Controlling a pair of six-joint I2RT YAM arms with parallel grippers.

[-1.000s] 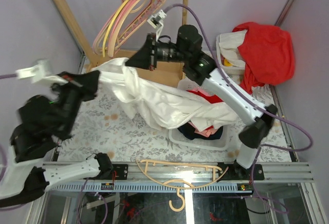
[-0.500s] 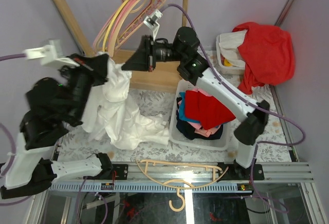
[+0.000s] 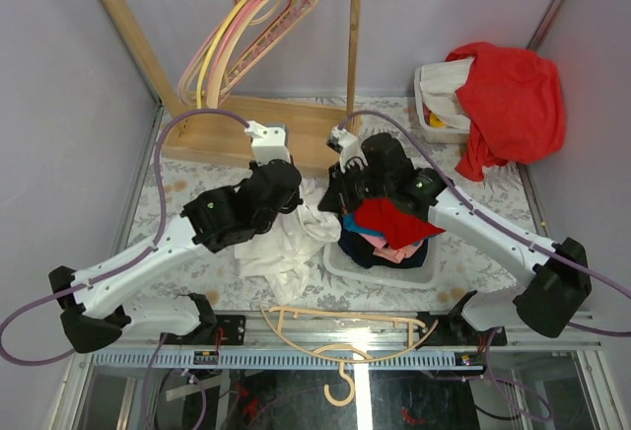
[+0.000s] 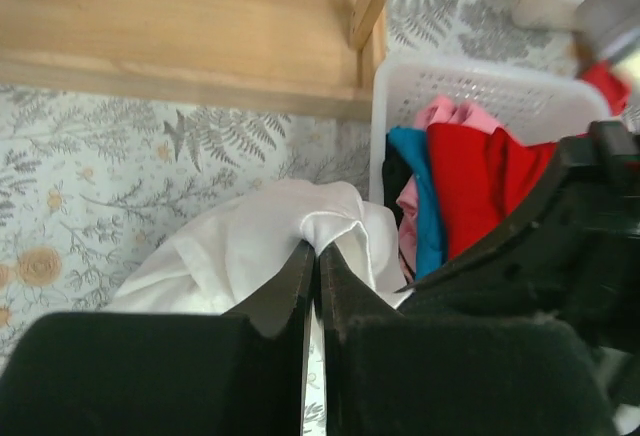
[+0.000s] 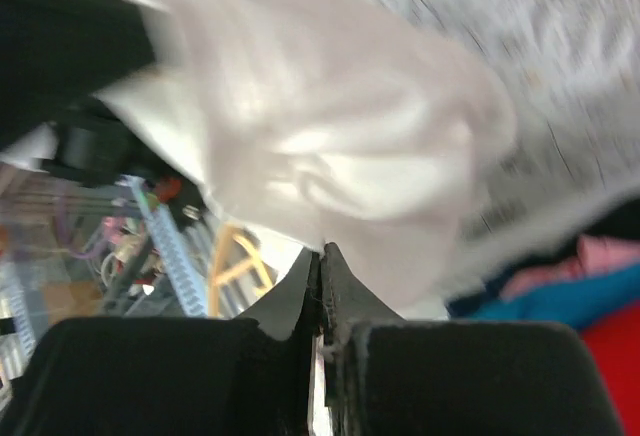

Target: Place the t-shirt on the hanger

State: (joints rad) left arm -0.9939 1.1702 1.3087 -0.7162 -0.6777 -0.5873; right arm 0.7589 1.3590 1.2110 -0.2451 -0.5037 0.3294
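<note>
1. The t-shirt [image 3: 286, 248] lies in a crumpled heap on the bench [image 3: 212, 282], just beside the white basket [image 3: 380, 274].
2. The left jaws are pinched on a fold of it.
3. The right jaws are together at its edge. It is too blurry to tell if they grip cloth.
4. The hanger [image 3: 345, 359] lies flat at the near edge.

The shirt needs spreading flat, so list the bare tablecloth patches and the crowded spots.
Bare tablecloth shows far left, between the wooden rack base and the left arm, and far right, between the right arm and the white bin. The middle is crowded: bunched t-shirt, clothes basket, left gripper, right gripper.
</note>
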